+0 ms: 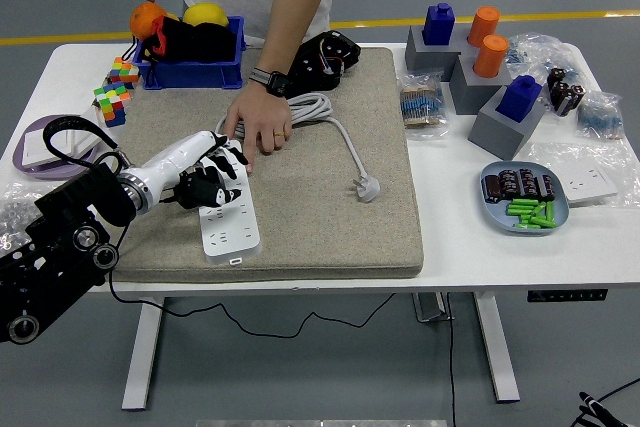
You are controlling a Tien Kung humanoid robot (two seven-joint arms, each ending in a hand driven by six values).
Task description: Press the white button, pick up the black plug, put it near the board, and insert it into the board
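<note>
The white power strip (230, 217) lies on the grey mat (330, 217), with its small white button (235, 261) at the near end. My left hand (207, 179) comes in from the left and is shut on the black plug (197, 190). It holds the plug over the strip's left side, at its sockets. The plug's black cable (112, 272) runs off the table's front edge. A person's hand (262, 125) presses down on the strip's far end. The tips of my right hand show at the bottom right corner.
A white plug (368, 188) on a coiled grey cable (316, 107) lies mid-mat. A blue bin (190, 72) with fruit and puzzle cubes (113, 99) stand at back left. Grey blocks (500, 117) with pegs, bags and a blue plate (525, 199) are on the right.
</note>
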